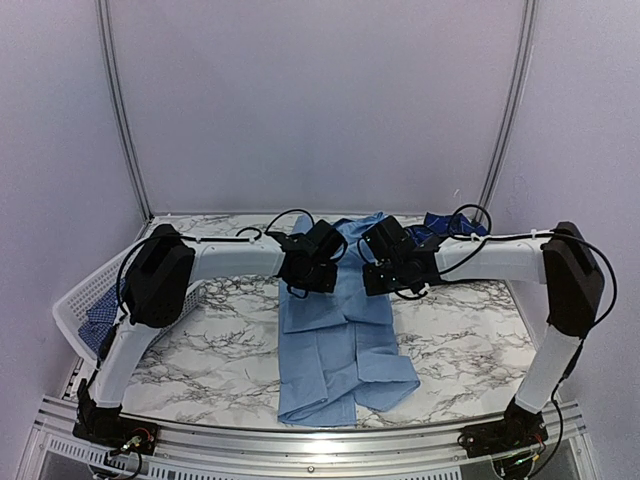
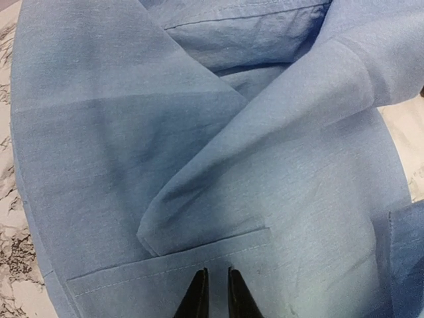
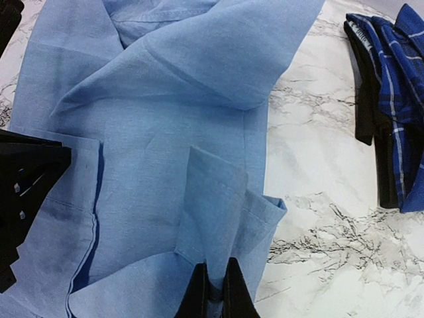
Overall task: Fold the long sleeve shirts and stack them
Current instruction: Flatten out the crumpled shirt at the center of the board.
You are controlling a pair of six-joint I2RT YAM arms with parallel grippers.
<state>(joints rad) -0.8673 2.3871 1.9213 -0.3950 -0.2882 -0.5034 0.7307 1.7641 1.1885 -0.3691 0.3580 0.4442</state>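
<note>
Your light blue shirt (image 1: pixel 340 330) lies mid-table (image 1: pixel 470 340), its long axis running from the far edge toward the arm bases. Both grippers sit over its far half, 1 at each side, equally near. The right gripper (image 3: pixel 215 291) is closed, pinching a raised fold. The left gripper (image 2: pixel 215 295) is slightly open at a hem; you can't tell if cloth is caught.

Top view: the wrists of the left arm (image 1: pixel 305 260) and right arm (image 1: pixel 395 258) cover the collar end of the light blue shirt (image 1: pixel 335 340). Right wrist view: the navy plaid shirt (image 3: pixel 391 99) is cut off at the right edge. Left wrist view: only the tips of the left claw (image 2: pixel 215 295) are in frame, slightly apart; cannot tell whether cloth is pinched. The pattern of the cloth (image 1: pixel 97 318) in the basket (image 1: pixel 68 300) is too small to read.
</note>
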